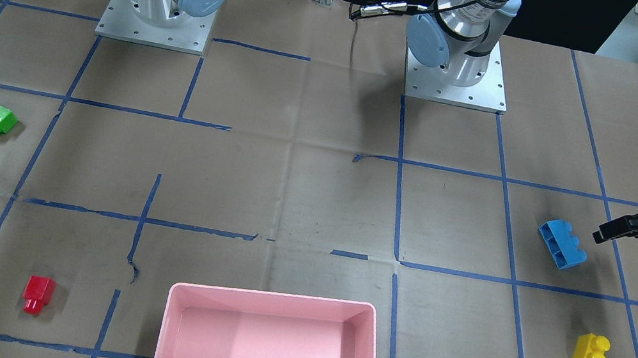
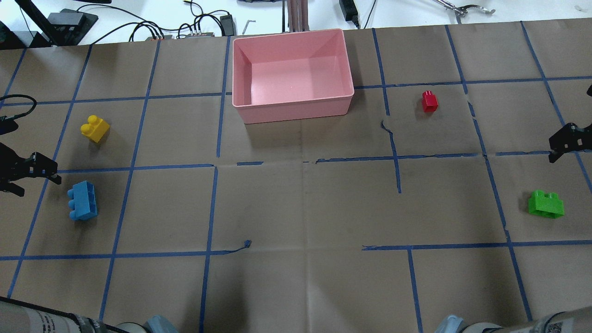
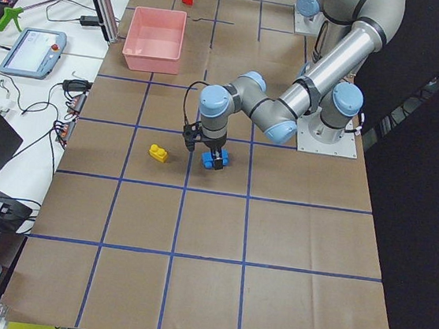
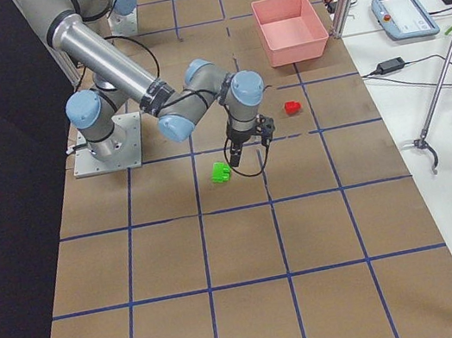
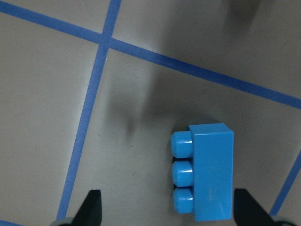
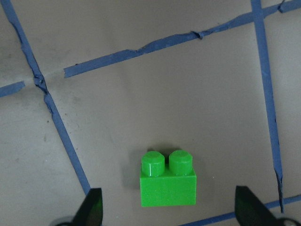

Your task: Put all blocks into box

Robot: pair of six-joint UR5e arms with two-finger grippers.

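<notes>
The pink box (image 2: 291, 105) stands at the far middle of the table, and its inside shows only pink floor. The blue three-stud brick (image 2: 83, 200) lies on its side at the left, with the yellow brick (image 2: 95, 128) beyond it. The red brick (image 2: 429, 101) is right of the box and the green brick (image 2: 546, 204) is at the far right. My left gripper (image 5: 169, 212) is open above the blue brick (image 5: 207, 172). My right gripper (image 6: 169, 212) is open above the green brick (image 6: 168, 185). Both grippers hold nothing.
Blue tape lines (image 2: 215, 203) grid the brown paper table cover. Cables and tools (image 2: 194, 27) lie on the white bench beyond the box. The two arm bases (image 1: 156, 9) sit at the robot's side of the table.
</notes>
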